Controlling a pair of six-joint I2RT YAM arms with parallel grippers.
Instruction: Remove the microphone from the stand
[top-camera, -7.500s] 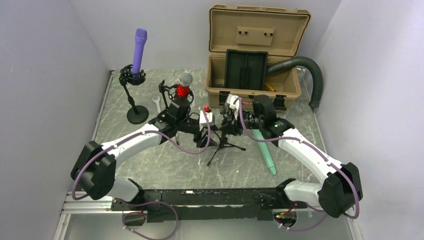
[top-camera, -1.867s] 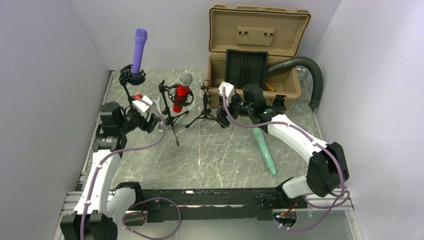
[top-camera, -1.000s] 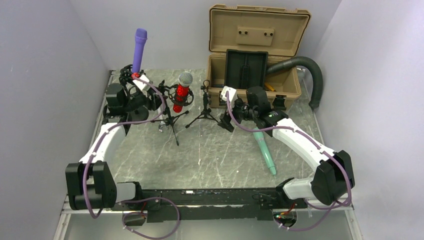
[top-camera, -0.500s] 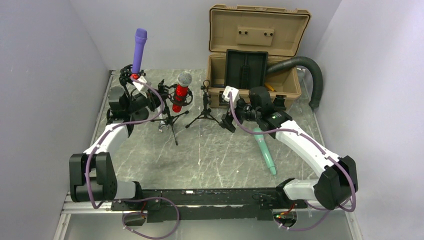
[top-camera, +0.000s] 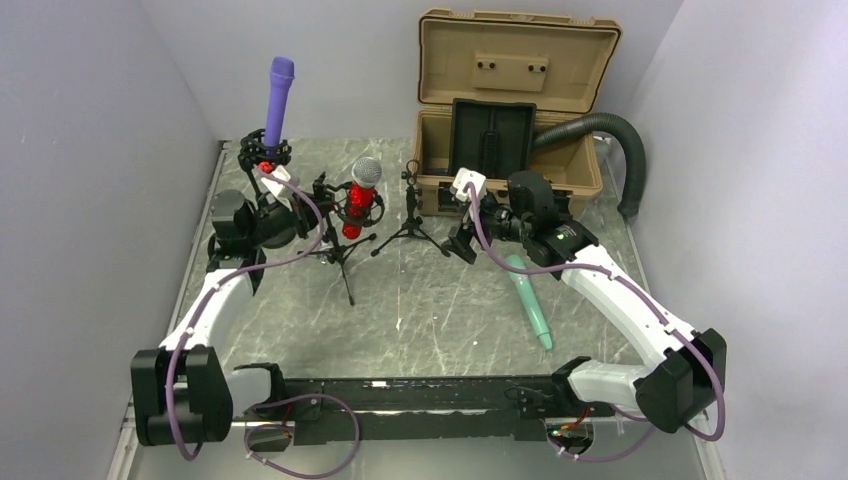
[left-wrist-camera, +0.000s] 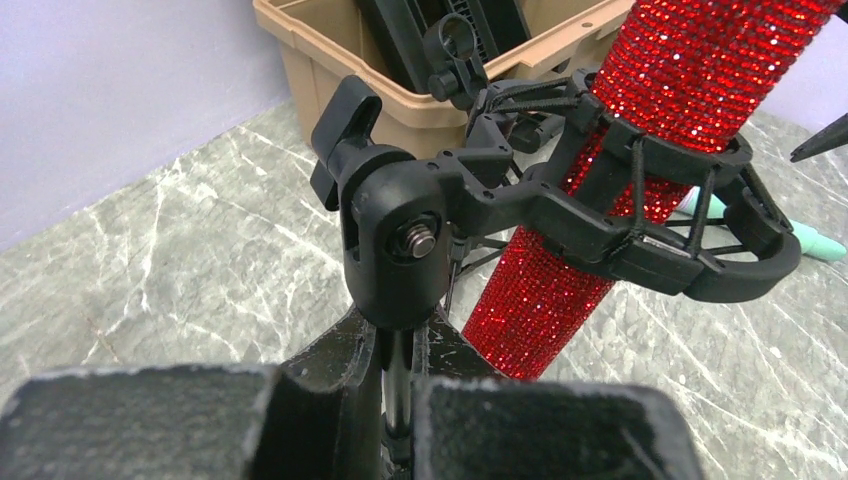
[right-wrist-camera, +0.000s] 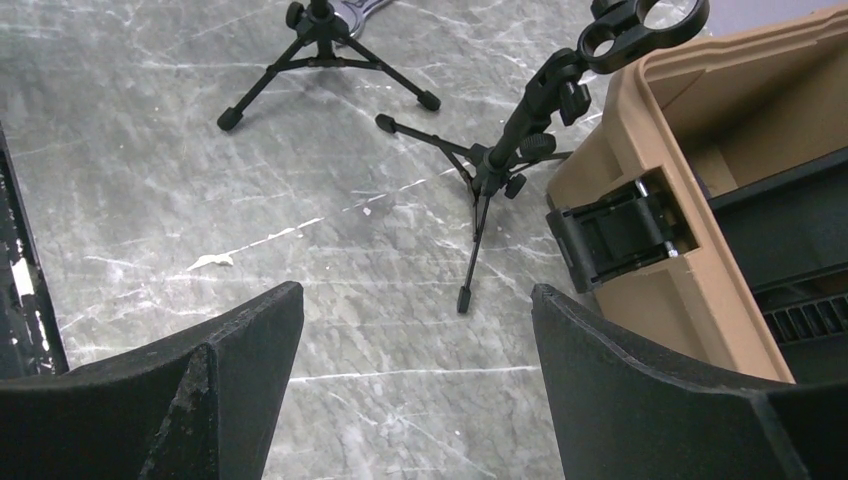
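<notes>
Microphone is seated, tilted head-up, in the stand just ahead-right of the left gripper, which is closed round the stand's post; the right gripper is spread wide and empty, farther off.

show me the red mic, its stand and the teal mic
red microphone (left-wrist-camera: 540, 290), left wrist view, glittery body below the cradle
stand (left-wrist-camera: 395, 240), left wrist view, pivot joint with the bolt
teal microphone (top-camera: 528, 303), top external view, middle of its handle
</notes>
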